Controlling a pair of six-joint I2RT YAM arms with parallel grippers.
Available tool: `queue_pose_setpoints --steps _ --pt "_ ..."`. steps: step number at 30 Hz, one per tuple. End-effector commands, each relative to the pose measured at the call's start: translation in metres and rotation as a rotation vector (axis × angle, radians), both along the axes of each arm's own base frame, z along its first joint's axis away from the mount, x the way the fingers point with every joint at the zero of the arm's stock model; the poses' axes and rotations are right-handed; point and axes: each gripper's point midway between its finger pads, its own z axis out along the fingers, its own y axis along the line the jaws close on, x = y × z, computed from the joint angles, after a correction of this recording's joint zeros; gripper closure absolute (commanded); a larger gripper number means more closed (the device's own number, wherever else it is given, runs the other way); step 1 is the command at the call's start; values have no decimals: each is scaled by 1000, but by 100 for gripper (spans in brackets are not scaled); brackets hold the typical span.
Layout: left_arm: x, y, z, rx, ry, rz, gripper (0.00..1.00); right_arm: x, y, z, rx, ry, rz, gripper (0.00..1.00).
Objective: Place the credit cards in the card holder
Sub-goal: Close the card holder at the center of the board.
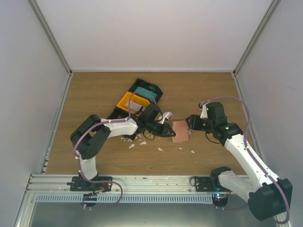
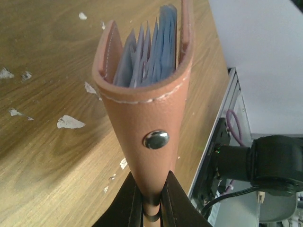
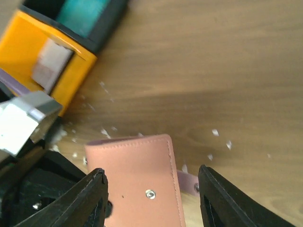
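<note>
The salmon card holder is held up off the table at the centre. My left gripper is shut on its folded spine end, just below the metal snap. The holder gapes slightly at the far end, where bluish-grey leaves stand inside; I cannot tell whether they are credit cards. My right gripper is open at the holder's right side. In the right wrist view its fingers straddle the holder, whose snap strap hangs out to the right. No loose credit card shows clearly.
A black-and-orange compartment tray lies behind the left gripper, with a teal item and a pale rectangle in it. Small white chipped patches mark the wood in front of the holder. White walls enclose the table.
</note>
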Motion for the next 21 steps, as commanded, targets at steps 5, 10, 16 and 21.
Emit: queue_pose_setpoints --steps 5,10,16,21 --pt "-3 -4 -30 20 63 -87 100 -18 -9 -55 -70 183 -17 47" --pt "-2 4 -53 80 54 -107 93 -19 -5 -81 -63 253 -18 52" --pt "4 29 -69 229 -1 -40 68 -20 -1 -98 -63 280 -8 58" --pt "8 46 -76 317 -18 23 58 -22 7 -107 -86 299 38 60"
